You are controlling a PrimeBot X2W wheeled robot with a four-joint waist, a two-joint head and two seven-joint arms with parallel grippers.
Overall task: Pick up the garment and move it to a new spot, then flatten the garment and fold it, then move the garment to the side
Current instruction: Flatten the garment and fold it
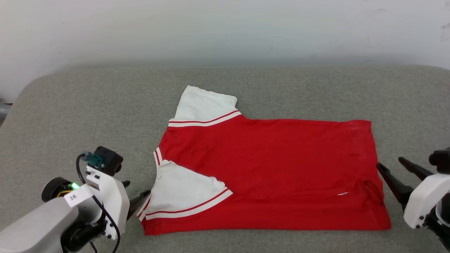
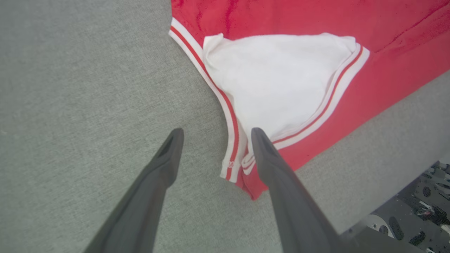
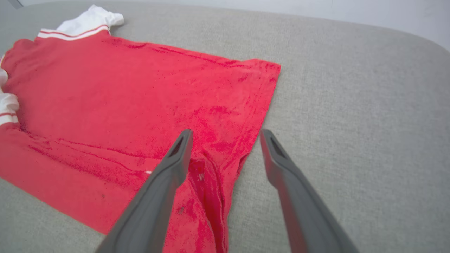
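The garment (image 1: 267, 165) lies spread on a grey cushion, plain red side up, collar to the left and hem to the right; no print shows. Its far white sleeve (image 1: 204, 103) sticks out, and the near white sleeve (image 1: 182, 191) is folded in over the body. My left gripper (image 1: 137, 188) is open beside the near shoulder corner; in the left wrist view (image 2: 217, 131) the striped collar trim (image 2: 230, 147) lies between the fingers. My right gripper (image 1: 390, 162) is open at the hem's edge, and the right wrist view (image 3: 225, 133) shows a rumpled hem corner (image 3: 211, 182) under it.
The grey cushion (image 1: 88, 112) runs wide to both sides, with rounded corners at the back. A white wall (image 1: 225, 31) stands behind it. The cushion's front edge lies close below the garment, and part of my base (image 2: 404, 218) shows beyond it.
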